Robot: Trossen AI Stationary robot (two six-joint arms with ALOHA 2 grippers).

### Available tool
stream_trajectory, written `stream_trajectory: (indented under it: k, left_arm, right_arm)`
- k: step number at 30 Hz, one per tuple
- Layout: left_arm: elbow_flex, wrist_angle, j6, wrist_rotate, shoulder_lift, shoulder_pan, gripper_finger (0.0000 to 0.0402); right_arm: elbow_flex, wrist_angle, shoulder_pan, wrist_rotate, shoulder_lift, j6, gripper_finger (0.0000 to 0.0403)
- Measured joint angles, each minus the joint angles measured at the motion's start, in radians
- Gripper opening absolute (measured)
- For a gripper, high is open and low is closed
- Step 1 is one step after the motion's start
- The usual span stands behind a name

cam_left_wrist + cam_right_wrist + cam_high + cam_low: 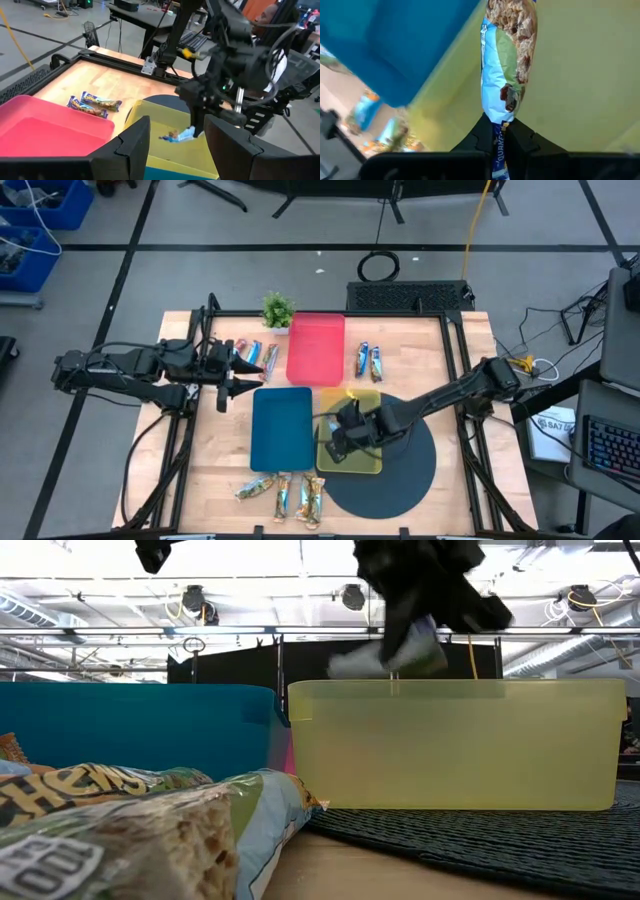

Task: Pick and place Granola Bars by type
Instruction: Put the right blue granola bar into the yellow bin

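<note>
Bar [507,65] above yellow tray [570,75]

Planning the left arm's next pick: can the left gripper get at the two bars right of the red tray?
Probably not easily. The two bars lie uncovered, but the red tray sits between them and the left gripper.

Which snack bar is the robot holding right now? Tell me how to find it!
Find the yellow tray beside the blue tray. Just above it, the right gripper pinches one light-blue granola bar by its end. It is the only bar hanging in the air.
</note>
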Motion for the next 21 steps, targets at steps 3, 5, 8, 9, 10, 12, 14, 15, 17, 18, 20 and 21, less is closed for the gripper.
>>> stream_trajectory:
  k: [3, 5, 8, 9, 10, 12, 14, 15, 17, 18, 20, 21]
  left_arm:
    - [0.000, 0.000, 0.018, 0.000, 0.000, 0.000, 0.0191]
    - [0.000, 0.000, 0.021, -0.001, 0.000, 0.000, 0.0191]
    - [0.000, 0.000, 0.023, -0.002, 0.000, 0.000, 0.0191]
    - [0.000, 0.000, 0.023, -0.002, 0.000, 0.000, 0.0191]
    - [0.000, 0.000, 0.023, -0.002, 0.000, 0.000, 0.0191]
    - [0.000, 0.000, 0.023, -0.001, 0.000, 0.000, 0.0191]
    - [0.000, 0.000, 0.020, -0.001, 0.000, 0.000, 0.0191]
    - [0.000, 0.000, 0.020, -0.001, 0.000, 0.000, 0.0191]
    - [0.000, 0.000, 0.019, -0.001, 0.000, 0.000, 0.0191]
    - [0.000, 0.000, 0.018, 0.000, 0.000, 0.000, 0.0191]
    - [0.000, 0.000, 0.016, 0.000, 0.000, 0.000, 0.0191]
    - [0.000, 0.000, 0.016, 0.000, 0.000, 0.000, 0.0191]
  right_arm:
    - [-0.079, 0.098, 0.021, -0.036, 0.000, 0.046, 0.0012]
    - [-0.122, 0.148, 0.030, -0.046, -0.001, 0.070, 0.0012]
    - [-0.172, 0.190, 0.036, -0.074, -0.001, 0.094, 0.0012]
    - [-0.188, 0.204, 0.035, -0.097, -0.001, 0.101, 0.0012]
    - [-0.202, 0.217, 0.034, -0.124, -0.001, 0.103, 0.0012]
    - [-0.217, 0.235, 0.034, -0.171, 0.000, 0.102, 0.0014]
    - [-0.217, 0.240, 0.035, -0.191, -0.004, 0.105, 0.0038]
    - [-0.217, 0.242, 0.035, -0.192, -0.007, 0.113, 0.0056]
    - [-0.217, 0.230, 0.035, -0.196, -0.016, 0.120, 0.0094]
    - [-0.217, 0.219, 0.035, -0.197, -0.017, 0.121, 0.0110]
    - [-0.217, 0.189, 0.028, -0.196, -0.024, 0.131, 0.0136]
    - [-0.217, 0.168, 0.026, -0.196, -0.031, 0.136, 0.0144]
